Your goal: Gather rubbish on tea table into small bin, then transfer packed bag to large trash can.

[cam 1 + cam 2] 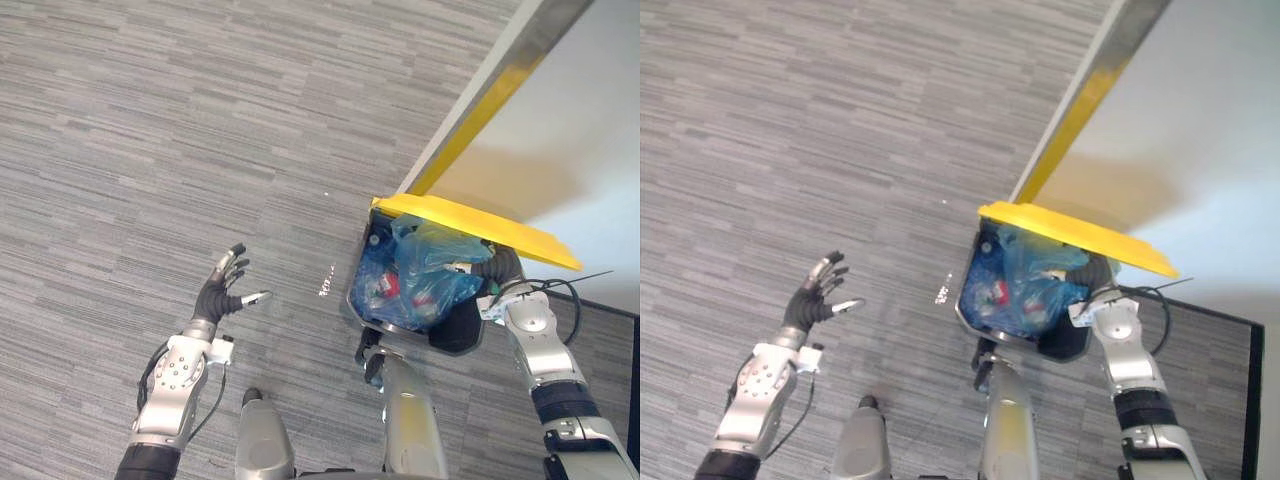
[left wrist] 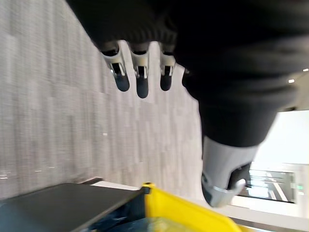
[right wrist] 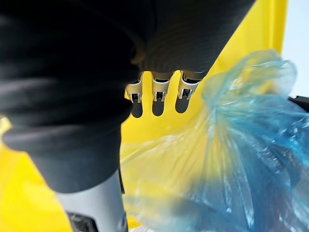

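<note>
Right hand at the large trash can, blue bag inside, left hand spread over the floor.

Right hand (image 1: 500, 272) sits at the can's far edge under the raised yellow lid (image 1: 470, 225); its fingers (image 3: 158, 94) are straight and apart from the thumb, clamped on nothing, with the lid behind them and crumpled blue film just beside them. Right forearm angles up to the can from lower right. Blue bag (image 1: 425, 265) lies bunched in the large trash can (image 1: 352, 300), red and white scraps showing through it; print on them too small to read. Left hand (image 1: 222, 287) is well apart from the can, held above the grey striped carpet floor (image 1: 150, 130), fingers fanned, thumb out sideways, empty. White wall (image 1: 570, 130) behind the can.
</note>
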Robot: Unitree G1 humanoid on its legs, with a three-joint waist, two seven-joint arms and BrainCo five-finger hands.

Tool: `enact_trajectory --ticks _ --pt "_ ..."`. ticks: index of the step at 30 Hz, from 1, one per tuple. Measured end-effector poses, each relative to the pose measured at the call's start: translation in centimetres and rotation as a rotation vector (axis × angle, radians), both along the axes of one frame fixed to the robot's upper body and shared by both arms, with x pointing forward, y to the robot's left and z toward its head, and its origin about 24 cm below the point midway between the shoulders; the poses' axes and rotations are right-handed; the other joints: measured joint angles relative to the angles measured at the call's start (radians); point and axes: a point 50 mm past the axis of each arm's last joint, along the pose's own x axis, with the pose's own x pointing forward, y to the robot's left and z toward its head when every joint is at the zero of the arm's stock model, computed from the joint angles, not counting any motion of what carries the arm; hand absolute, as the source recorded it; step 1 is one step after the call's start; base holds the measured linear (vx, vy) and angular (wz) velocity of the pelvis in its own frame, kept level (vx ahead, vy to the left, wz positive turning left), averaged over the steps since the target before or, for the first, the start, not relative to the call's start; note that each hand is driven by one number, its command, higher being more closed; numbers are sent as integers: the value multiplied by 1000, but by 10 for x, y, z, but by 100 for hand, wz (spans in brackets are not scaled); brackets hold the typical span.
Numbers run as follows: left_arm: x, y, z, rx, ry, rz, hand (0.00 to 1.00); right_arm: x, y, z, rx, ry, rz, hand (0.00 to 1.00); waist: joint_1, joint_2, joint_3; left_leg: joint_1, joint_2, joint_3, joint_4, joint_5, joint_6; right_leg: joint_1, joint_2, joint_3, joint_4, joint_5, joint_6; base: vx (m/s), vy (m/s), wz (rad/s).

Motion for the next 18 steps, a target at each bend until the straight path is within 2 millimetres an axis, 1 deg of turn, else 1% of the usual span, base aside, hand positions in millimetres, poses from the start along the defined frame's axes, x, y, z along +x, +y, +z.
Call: enact_trajectory --ticks 1,3,5,7,9,11,12,13,14,15,16,17,18 --pt "-3 5 -11 22 48 24 0 -1 2 -4 11 13 3 0 4 -4 -2 1 2 0 1 0 0 4 1 -2 -2 -2 4 -45 -44 6" --pt "-10 12 -31 34 139 80 0 -5 5 -14 34 41 -1 0 5 -4 -2 15 13 -4 3 0 2 32 7 -15 -13 -12 20 -34 -46 10" --pt "-22 17 -57 19 251 162 0 -11 8 -25 34 70 -3 0 13 -5 -3 40 19 -6 15 -13 26 67 10 -21 -15 -16 24 -36 -26 6" --pt "-35 23 -72 -1 322 235 0 -12 13 -30 42 81 -1 0 17 -14 -7 46 21 -8 34 -25 33 80 13 -18 -16 -14 27 -47 -4 -2" --pt "-47 27 -85 0 388 279 0 -15 18 -37 70 102 -2 0 23 -16 -6 51 31 -18 90 -47 33 107 24 -21 -16 -13 28 -43 18 -6" --pt "-54 28 -93 2 436 302 0 -17 24 -43 107 116 -10 0 31 -27 -1 51 31 -17 166 -77 52 132 22 -14 -17 -6 31 -94 100 -12" --pt "-58 28 -99 1 463 316 0 -18 28 -47 133 120 -20 0 34 -40 -2 50 20 -10 210 -99 59 139 18 4 -17 10 36 -178 182 -33" --pt "-60 28 -100 11 472 324 0 -18 32 -51 153 127 -26 0 40 -60 0 49 3 6 239 -118 63 139 14 28 -35 39 48 -200 181 -43" --pt "-61 29 -101 22 478 329 0 -19 35 -55 167 136 -30 0 41 -75 -3 43 -10 19 256 -122 58 141 8 40 -63 66 53 -268 234 -55" --pt "-63 32 -103 30 487 343 0 -22 42 -63 192 160 -31 0 41 -106 -4 36 -35 50 270 -126 68 160 0 54 -143 110 70 -250 214 -55" --pt "-64 34 -105 37 499 354 0 -26 47 -70 207 186 -33 0 41 -121 -3 40 -44 76 262 -111 83 188 2 54 -216 95 98 -315 277 -76" --pt "-68 33 -109 34 519 378 0 -32 58 -80 211 223 -14 0 40 -120 2 62 -36 121 218 -80 93 187 -2 61 -214 53 122 -252 200 -67" --pt "-71 34 -112 38 539 394 0 -36 62 -85 211 243 -8 0 36 -122 1 71 -36 135 197 -68 101 177 2 74 -167 61 90 -354 284 -70"
